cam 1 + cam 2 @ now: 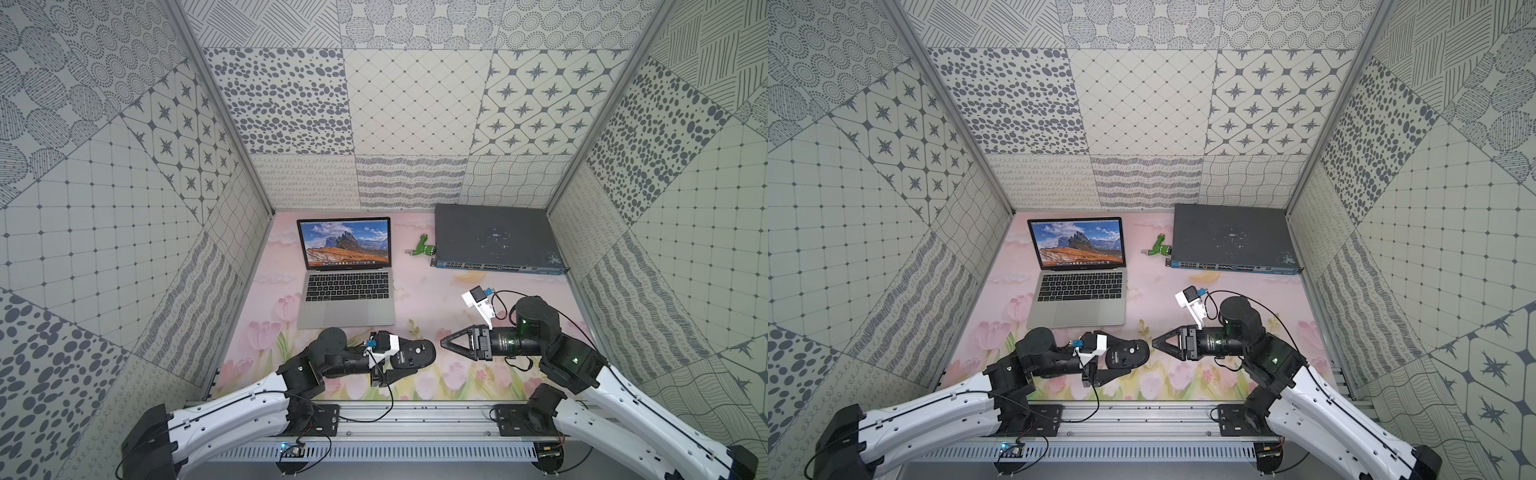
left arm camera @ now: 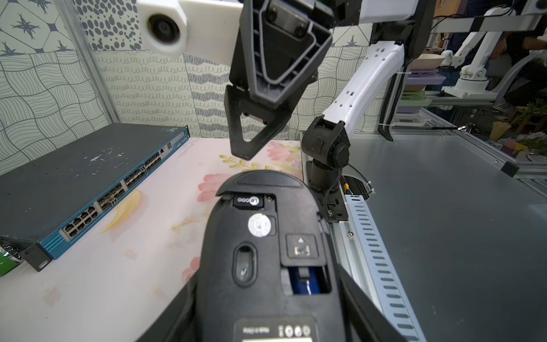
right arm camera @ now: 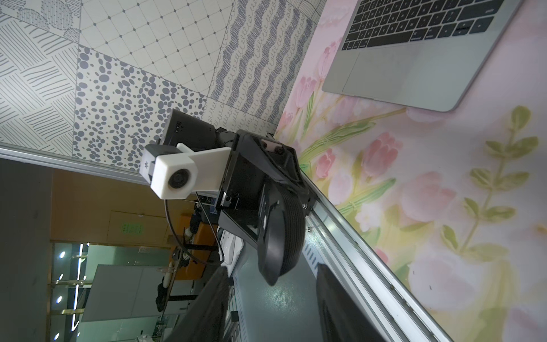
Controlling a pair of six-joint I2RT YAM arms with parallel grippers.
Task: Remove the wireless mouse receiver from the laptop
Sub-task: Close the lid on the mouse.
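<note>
The laptop (image 1: 345, 309) (image 1: 1077, 312) (image 3: 414, 74) stands open at the back left, its screen showing a mountain landscape. My left gripper (image 1: 409, 355) (image 2: 266, 296) is shut on a black mouse (image 1: 415, 353) (image 1: 1129, 353) (image 2: 266, 260) (image 3: 278, 231), held underside up just in front of the laptop. The wireless mouse receiver (image 2: 248, 201), a tiny dark nub with a white logo, sits in a recess near the mouse's far end. My right gripper (image 1: 449, 343) (image 1: 1158, 344) (image 3: 273, 314) is open with nothing between its fingers. Its tips are a short way off that end of the mouse.
A dark grey network switch (image 1: 494, 237) (image 2: 74, 177) lies at the back right. A green stick with a metal plug (image 1: 424, 249) lies beside its left end. The metal rail (image 1: 415, 415) with both arm bases runs along the front edge. Patterned walls close three sides.
</note>
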